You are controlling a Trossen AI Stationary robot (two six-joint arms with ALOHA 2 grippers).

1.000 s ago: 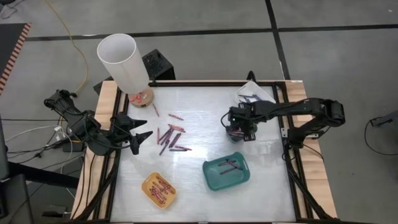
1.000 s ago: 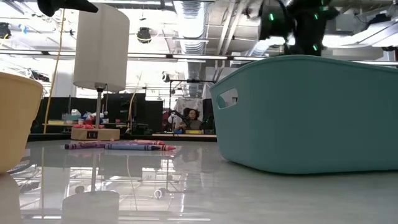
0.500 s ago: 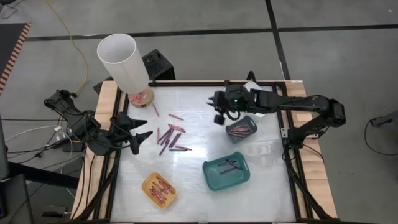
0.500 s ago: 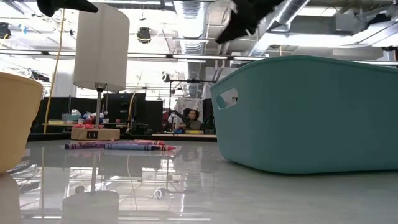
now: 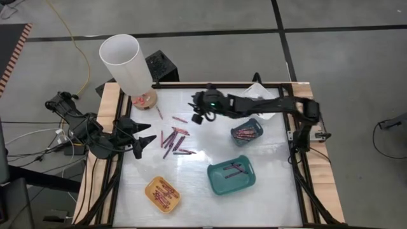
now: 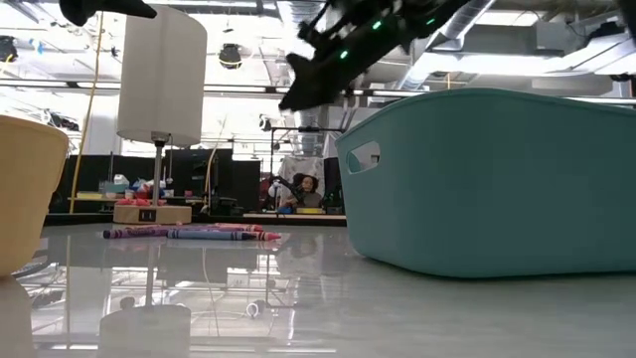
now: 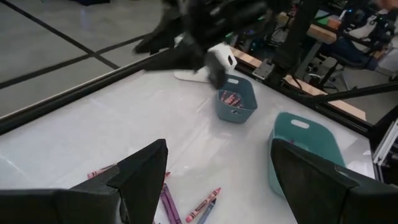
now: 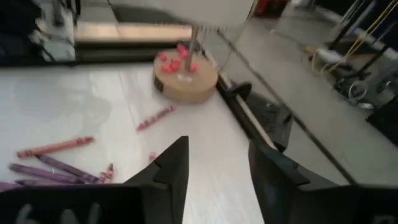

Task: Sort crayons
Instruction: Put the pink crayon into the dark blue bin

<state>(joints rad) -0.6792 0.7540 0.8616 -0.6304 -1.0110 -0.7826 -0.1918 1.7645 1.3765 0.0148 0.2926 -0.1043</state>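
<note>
White and shiny, the table (image 5: 203, 191) has loose crayons (image 5: 173, 141) lying in a little bunch near its left side. I see red, pink and purple ones there. A few more lie a bit farther back, toward the lamp (image 5: 124, 65) with its round wooden foot. In the low view the crayons (image 6: 189, 233) lie flat in a row on the table.

My right gripper (image 5: 198, 115) is stretched far out over the middle of the table, up in the air, close to the bunch but not touching it. In its own view the two fingers (image 8: 168, 171) stand apart with only bare table between them. It holds nothing.

My left gripper (image 5: 144, 138) waits at the left edge of the table, just beside the bunch. Its fingers (image 7: 146, 171) are wide apart, and nothing is in them.

Some crayons are in trays. The small blue-grey tray (image 5: 257, 123) sits on the right and has red and pink ones in it. The teal tray (image 5: 216, 184) is nearer the front and has a few dark ones. The yellow tray (image 5: 151, 186) at the front left has reddish ones. A white tray (image 5: 266, 95) is at the back right, partly hidden by the right arm.
</note>
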